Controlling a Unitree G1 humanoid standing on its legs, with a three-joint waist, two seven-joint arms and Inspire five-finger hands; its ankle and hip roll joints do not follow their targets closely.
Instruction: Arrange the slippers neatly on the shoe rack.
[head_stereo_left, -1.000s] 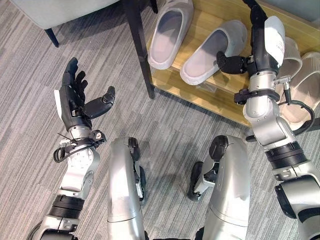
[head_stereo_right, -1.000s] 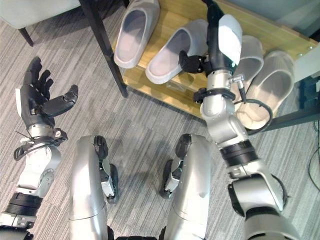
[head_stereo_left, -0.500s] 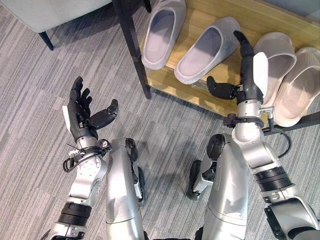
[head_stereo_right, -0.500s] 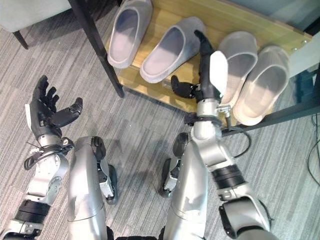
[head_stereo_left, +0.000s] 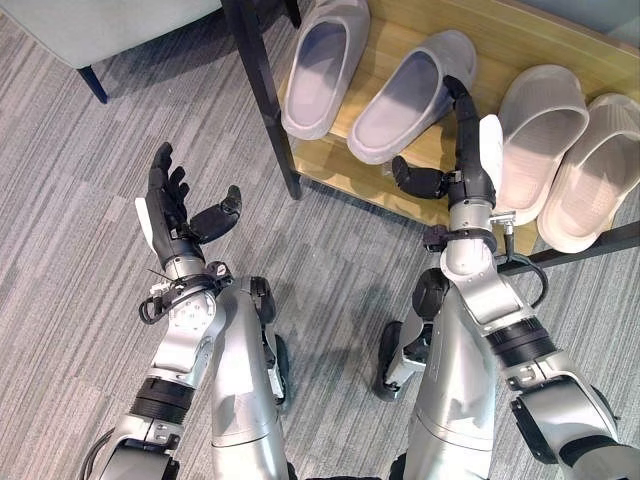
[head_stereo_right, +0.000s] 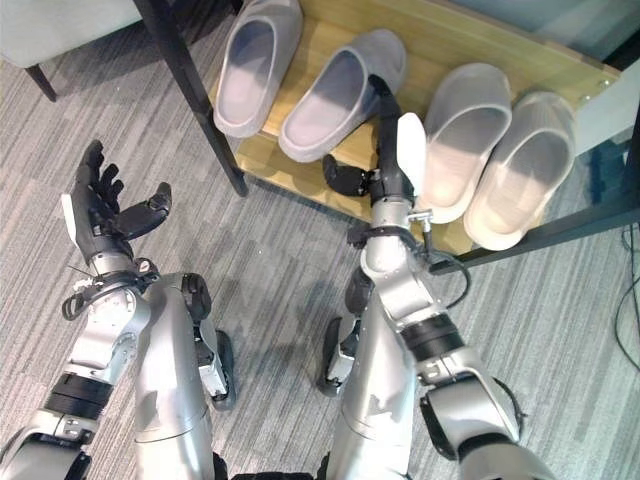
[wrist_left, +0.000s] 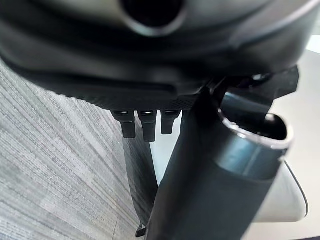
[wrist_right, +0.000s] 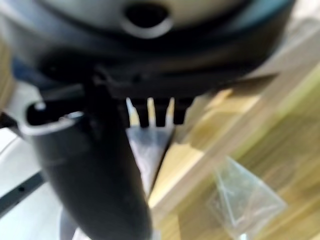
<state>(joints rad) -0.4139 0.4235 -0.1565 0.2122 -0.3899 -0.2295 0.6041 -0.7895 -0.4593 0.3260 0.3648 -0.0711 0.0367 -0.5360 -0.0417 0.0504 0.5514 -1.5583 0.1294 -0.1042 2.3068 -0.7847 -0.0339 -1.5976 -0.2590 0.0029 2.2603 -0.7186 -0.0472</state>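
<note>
Both head eyes look steeply down from just above, sharing the shoe rack (head_stereo_left: 400, 190) at one o'clock. Each wrist camera peers along its own hand from very close.

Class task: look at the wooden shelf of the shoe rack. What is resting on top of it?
On the shelf lie two grey slippers and two beige slippers, openings up. The right hand covers part of the board between the pairs.

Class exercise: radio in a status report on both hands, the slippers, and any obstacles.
Left hand open over carpet, idle. Right hand open at the rack edge, holding nothing. Four slippers on the shoe rack, grey pair splayed. No obstruction seen.
</note>
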